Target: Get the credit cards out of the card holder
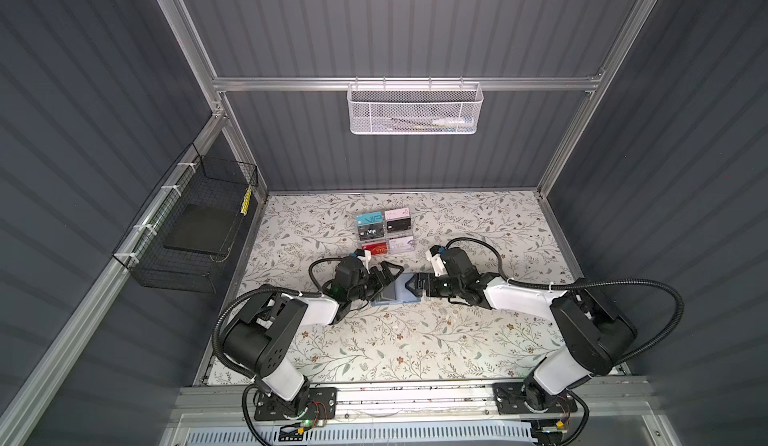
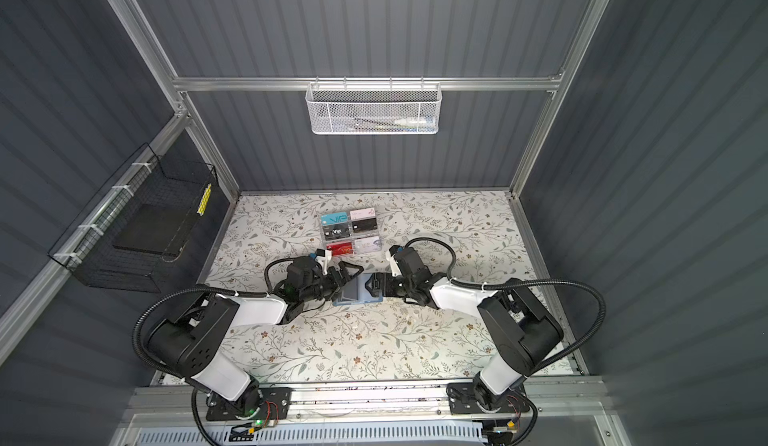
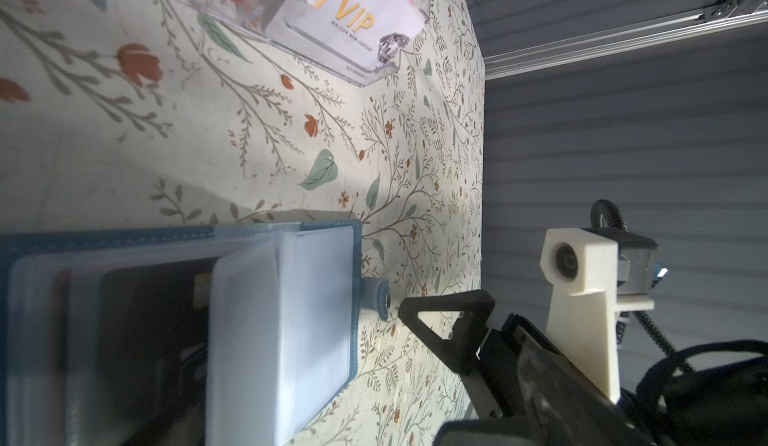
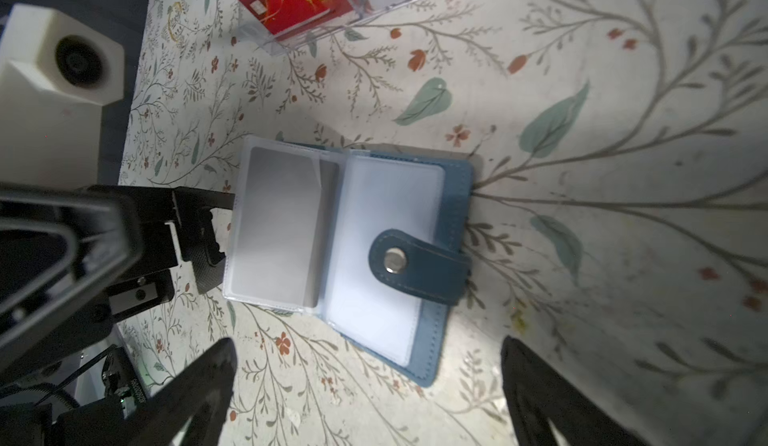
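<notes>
Looks like early going. Finds the card holder (image 4: 453,182) spread open on the table (image 4: 582,70), directly between the left gripper (image 1: 384,282) and right gripper (image 4: 368,350). Shows both with jaws wide apart, gripping nothing. Puts the sleeves (image 4: 374,298) just ahead of the left fingertips, with the credit cards (image 3: 153,323) tucked inside. Leaves every card to pull; shows none loose.

Top views sharp, evenly lit, wide-angle bend at edges. Wrist views dim, hard shadows on table (image 4: 582,298), near wallet (image 3: 249,319) blurred.
</notes>
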You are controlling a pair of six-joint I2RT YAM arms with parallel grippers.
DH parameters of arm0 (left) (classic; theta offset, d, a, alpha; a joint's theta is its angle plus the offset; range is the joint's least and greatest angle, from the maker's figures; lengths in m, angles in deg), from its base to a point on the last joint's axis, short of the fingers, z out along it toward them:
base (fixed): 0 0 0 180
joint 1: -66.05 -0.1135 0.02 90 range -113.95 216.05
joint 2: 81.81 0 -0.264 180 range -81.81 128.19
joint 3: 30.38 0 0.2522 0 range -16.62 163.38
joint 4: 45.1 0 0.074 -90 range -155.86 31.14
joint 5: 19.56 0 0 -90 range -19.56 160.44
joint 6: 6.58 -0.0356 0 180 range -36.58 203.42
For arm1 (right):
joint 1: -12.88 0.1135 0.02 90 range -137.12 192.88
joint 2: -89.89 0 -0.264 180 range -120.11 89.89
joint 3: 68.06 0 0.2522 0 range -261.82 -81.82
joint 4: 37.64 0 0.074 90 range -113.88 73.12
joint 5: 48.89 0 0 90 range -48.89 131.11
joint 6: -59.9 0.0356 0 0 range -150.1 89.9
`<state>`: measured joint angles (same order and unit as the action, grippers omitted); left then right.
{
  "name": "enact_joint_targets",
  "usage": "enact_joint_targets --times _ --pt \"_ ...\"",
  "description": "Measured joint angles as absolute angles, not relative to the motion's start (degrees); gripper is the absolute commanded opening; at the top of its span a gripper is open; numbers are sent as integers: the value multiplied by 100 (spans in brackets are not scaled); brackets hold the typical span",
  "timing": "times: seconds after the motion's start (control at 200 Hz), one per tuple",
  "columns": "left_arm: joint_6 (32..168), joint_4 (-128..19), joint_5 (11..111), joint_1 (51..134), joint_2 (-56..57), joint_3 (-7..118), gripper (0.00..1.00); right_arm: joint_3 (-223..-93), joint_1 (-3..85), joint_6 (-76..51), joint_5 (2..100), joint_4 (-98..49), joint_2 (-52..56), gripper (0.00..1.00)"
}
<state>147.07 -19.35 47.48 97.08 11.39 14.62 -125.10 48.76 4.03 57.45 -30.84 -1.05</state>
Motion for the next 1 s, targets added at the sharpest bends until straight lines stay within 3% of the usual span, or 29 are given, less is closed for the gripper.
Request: enact_joint_targets --times 0.655,1.001 --pt "14860 -1824 4839 10031 1623 1948 100 -12174 4393 418 5631 -2857 606 99" --pt "14812 -2051 4844 9645 1006 1827 100 -12089 4445 458 6206 -3274 509 99"
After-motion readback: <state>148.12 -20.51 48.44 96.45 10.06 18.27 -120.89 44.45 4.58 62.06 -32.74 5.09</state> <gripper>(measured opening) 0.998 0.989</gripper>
